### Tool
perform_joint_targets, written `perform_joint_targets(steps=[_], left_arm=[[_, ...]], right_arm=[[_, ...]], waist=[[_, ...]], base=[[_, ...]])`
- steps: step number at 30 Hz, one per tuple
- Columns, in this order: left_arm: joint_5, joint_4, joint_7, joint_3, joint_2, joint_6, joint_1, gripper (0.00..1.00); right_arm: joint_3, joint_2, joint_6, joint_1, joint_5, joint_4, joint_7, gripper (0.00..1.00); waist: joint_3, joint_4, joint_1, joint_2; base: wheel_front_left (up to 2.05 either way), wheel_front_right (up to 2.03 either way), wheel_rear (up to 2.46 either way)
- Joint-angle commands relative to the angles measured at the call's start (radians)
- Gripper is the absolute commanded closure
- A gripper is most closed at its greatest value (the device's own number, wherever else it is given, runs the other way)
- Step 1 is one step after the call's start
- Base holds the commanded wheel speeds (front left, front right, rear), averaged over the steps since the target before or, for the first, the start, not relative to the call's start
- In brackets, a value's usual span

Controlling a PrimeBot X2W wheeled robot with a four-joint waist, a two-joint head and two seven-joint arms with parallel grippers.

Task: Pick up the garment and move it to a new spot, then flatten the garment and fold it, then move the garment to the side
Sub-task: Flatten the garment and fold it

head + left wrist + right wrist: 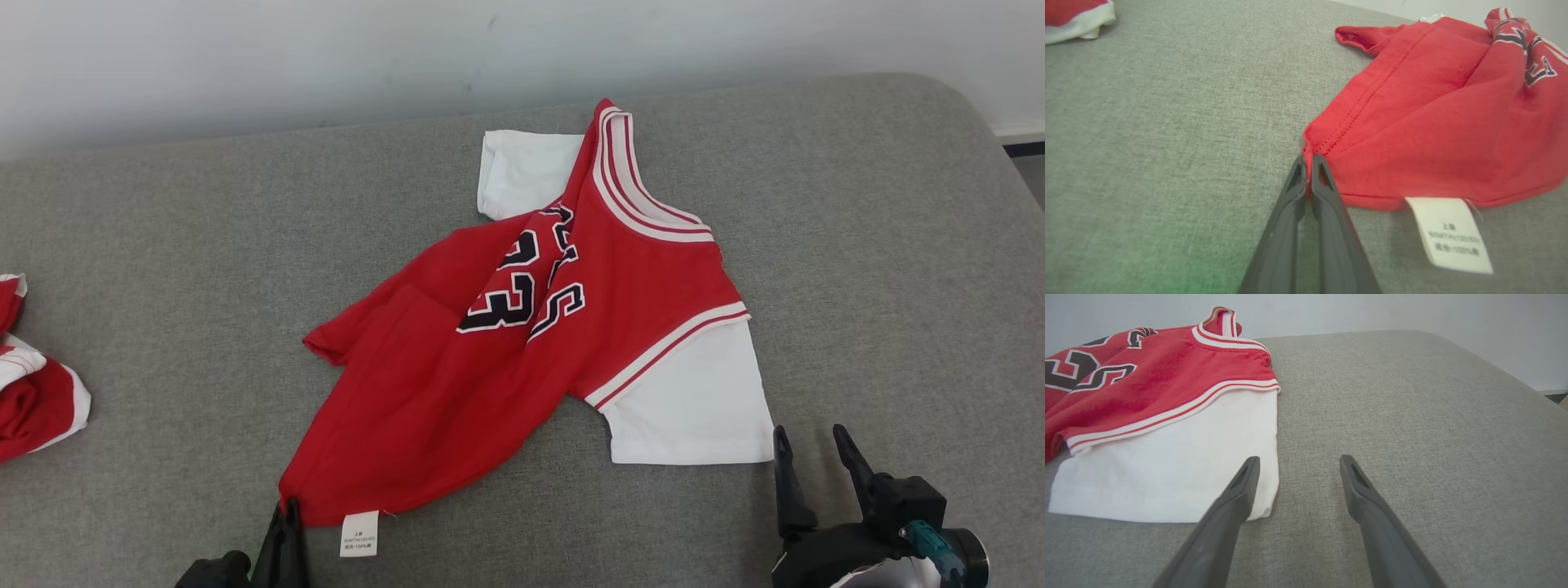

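A red jersey-style garment [490, 359] with black numbers and white sleeves lies crumpled across the middle of the grey cushion. My left gripper [287, 508] is shut on the garment's near bottom corner [1309, 152], beside a white care label [1449, 234]. At the lower right my right gripper [812, 441] stands open just past the near white sleeve [1167, 473]; its left finger [1241, 486] overlaps the sleeve's corner and nothing lies between the fingers.
Another red and white garment [33, 384] sits bunched at the cushion's left edge, seen also in the left wrist view's top left corner [1073, 16]. The grey cushion [898, 269] ends at a white wall behind and rounds off at the right.
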Motion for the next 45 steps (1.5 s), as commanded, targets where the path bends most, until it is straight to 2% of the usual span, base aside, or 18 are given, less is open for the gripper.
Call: perform_joint_targets(steps=[1, 13, 14, 15, 16, 17, 23, 27, 32, 37, 43, 45], left_arm=[[-0.006, 0.013, 0.004, 0.000, 0.000, -0.001, -0.002, 1.00], [0.023, -0.006, 0.004, 0.004, 0.001, -0.009, 0.001, 1.00], [0.025, -0.008, 0.004, 0.006, 0.002, -0.011, 0.000, 1.00], [0.027, -0.010, 0.004, 0.007, 0.002, -0.013, 0.000, 1.00], [0.028, -0.012, 0.004, 0.007, 0.002, -0.014, 0.000, 1.00], [0.027, -0.013, 0.004, 0.009, 0.002, -0.013, -0.002, 1.00], [0.030, -0.052, 0.003, 0.010, 0.001, -0.024, 0.008, 1.00], [0.042, -0.115, 0.001, 0.019, 0.001, -0.052, 0.021, 1.00], [0.102, -0.214, 0.001, 0.055, 0.009, -0.089, -0.029, 1.00], [0.162, -0.274, 0.001, 0.054, 0.101, -0.112, -0.174, 1.00], [0.189, -0.295, 0.001, 0.033, 0.244, -0.116, -0.415, 1.00], [0.188, -0.290, 0.001, 0.026, 0.265, -0.116, -0.456, 1.00]], right_arm=[[0.000, -0.003, -0.003, -0.004, -0.005, -0.003, 0.000, 0.00], [0.021, 0.001, -0.003, -0.014, 0.008, 0.093, 0.000, 0.00], [0.026, 0.001, -0.003, -0.016, 0.012, 0.103, 0.000, 0.32], [0.030, 0.000, -0.003, -0.018, 0.011, 0.112, 0.000, 0.56], [0.037, -0.003, -0.003, -0.019, 0.008, 0.122, 0.000, 0.89], [0.042, -0.004, -0.003, -0.022, 0.012, 0.131, 0.000, 1.00], [0.047, -0.022, -0.003, -0.031, 0.055, 0.105, 0.000, 1.00], [0.052, -0.020, -0.003, -0.027, 0.096, 0.009, 0.000, 1.00], [0.070, -0.054, -0.003, -0.071, 0.137, -0.142, -0.001, 1.00], [0.092, -0.122, -0.003, -0.196, 0.176, -0.234, 0.000, 1.00], [0.132, -0.216, -0.003, -0.409, 0.198, -0.257, 0.000, 1.00], [0.142, -0.232, -0.003, -0.444, 0.192, -0.258, 0.000, 1.00]], waist=[[0.001, 0.001, -0.0001, -0.0001], [0.009, 0.030, -0.0001, -0.0001], [0.010, 0.032, -0.0001, -0.0001], [0.012, 0.033, -0.0001, -0.0001], [0.013, 0.035, -0.0001, -0.0001], [0.013, 0.036, -0.0001, -0.0001], [-0.016, 0.045, -0.0001, -0.0001], [-0.071, 0.044, -0.0001, -0.0001], [-0.160, 0.042, -0.0001, -0.0001], [-0.211, 0.039, -0.0001, -0.0001], [-0.259, 0.040, -0.0001, -0.0001], [-0.264, 0.041, -0.0001, -0.0001]], base=[[0.00, 0.00, 0.00], [0.00, 0.00, 0.00], [0.00, 0.00, 0.00], [0.00, 0.00, 0.00], [0.00, 0.00, 0.00], [0.00, 0.00, 0.00], [0.00, 0.00, 0.00], [0.00, 0.00, 0.00], [0.00, 0.00, 0.00], [0.00, 0.00, 0.00], [0.00, 0.00, 0.00], [0.00, 0.00, 0.00]])
